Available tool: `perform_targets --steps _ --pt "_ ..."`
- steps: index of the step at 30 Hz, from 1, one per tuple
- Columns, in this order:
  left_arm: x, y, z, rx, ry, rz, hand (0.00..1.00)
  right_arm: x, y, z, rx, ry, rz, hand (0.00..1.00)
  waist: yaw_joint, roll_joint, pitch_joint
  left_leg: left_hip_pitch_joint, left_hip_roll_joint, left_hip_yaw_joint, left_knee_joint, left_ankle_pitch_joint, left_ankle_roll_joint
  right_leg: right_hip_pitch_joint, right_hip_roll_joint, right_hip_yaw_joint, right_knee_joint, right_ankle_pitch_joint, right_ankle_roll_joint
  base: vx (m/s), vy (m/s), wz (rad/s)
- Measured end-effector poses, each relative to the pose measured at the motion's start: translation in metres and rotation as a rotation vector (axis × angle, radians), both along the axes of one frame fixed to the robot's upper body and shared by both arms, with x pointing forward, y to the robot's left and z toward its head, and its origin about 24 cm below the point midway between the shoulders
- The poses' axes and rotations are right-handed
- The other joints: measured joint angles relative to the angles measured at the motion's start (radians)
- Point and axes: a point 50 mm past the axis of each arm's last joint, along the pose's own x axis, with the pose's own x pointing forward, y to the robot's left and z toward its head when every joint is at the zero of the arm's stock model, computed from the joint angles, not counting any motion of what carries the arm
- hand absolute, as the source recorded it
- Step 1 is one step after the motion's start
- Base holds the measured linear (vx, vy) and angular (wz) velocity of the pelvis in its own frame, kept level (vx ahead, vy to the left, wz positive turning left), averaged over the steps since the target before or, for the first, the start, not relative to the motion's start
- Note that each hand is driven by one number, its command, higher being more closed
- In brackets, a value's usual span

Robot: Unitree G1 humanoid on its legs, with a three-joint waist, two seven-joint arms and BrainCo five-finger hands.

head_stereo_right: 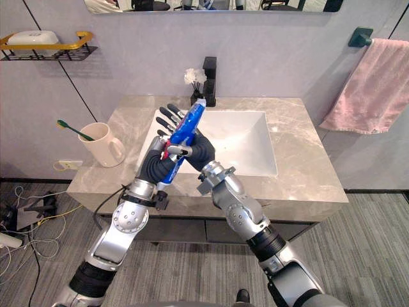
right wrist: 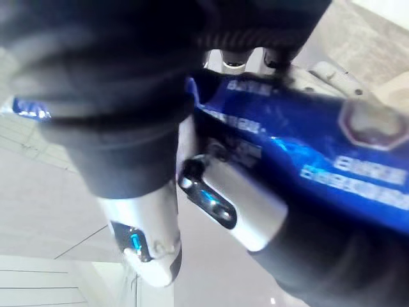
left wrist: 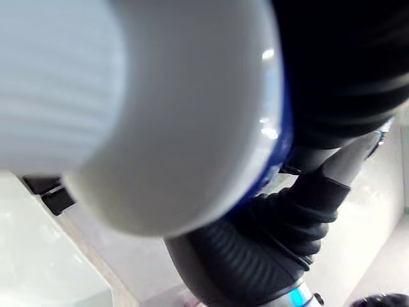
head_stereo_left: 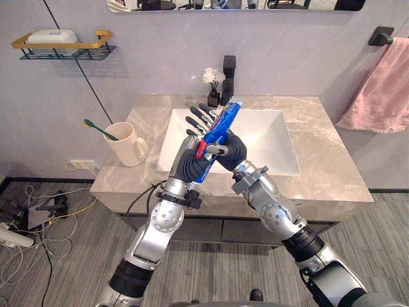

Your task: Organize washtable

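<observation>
A blue toothpaste tube (head_stereo_left: 223, 121) with a white cap (left wrist: 128, 96) is held up at a slant over the front left part of the white sink basin (head_stereo_left: 271, 144). My left hand is shut on the tube's middle, fingers curled round it (right wrist: 307, 141). My right hand (head_stereo_left: 199, 123) stands behind the tube with fingers straight and spread, the tube's lower part lying against its palm. A cream mug (head_stereo_left: 126, 145) holding a green toothbrush (head_stereo_left: 97, 128) stands on the marble counter (head_stereo_left: 319, 166) to the left.
A black faucet (head_stereo_left: 228, 75) and a small dark vase of white flowers (head_stereo_left: 213, 88) stand behind the basin. A wall shelf (head_stereo_left: 67, 50) with a white soap dish hangs upper left. A pink towel (head_stereo_left: 383, 89) hangs at right.
</observation>
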Motion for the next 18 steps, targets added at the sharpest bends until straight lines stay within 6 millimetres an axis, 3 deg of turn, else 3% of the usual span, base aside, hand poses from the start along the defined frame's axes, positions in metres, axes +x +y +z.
perform_targets --steps 1,2,4,18 --pt "-0.001 0.001 -0.003 0.0 0.01 0.002 1.0 0.0 -0.001 0.0 0.001 0.001 -0.003 0.0 0.002 0.0 0.0 0.0 0.0 0.0 0.0 0.0 0.0 0.0 0.0 0.0 0.0 0.0 0.0 0.0 0.0 0.0" --pt "-0.002 0.001 -0.003 0.0 0.012 0.003 1.0 0.001 -0.001 0.0 0.002 0.001 -0.004 1.0 0.004 0.0 0.0 0.0 0.0 0.0 0.0 0.0 0.0 0.0 0.0 0.0 0.0 0.0 0.0 -0.03 -0.017 -0.01" --pt "-0.003 0.002 -0.006 -0.002 0.018 0.003 1.0 0.002 -0.004 0.001 0.005 0.003 -0.012 1.0 0.014 0.0 0.0 0.0 0.0 0.001 0.0 0.0 0.0 0.0 0.0 0.0 0.0 0.0 0.0 -0.04 -0.021 -0.01" --pt "-0.01 0.003 -0.017 -0.004 0.057 0.002 1.0 0.003 -0.002 0.001 0.02 0.016 -0.01 1.0 0.014 0.0 0.0 0.001 -0.001 0.002 0.0 0.0 0.0 0.0 0.0 0.001 0.0 0.0 0.0 0.0 0.0 0.0"
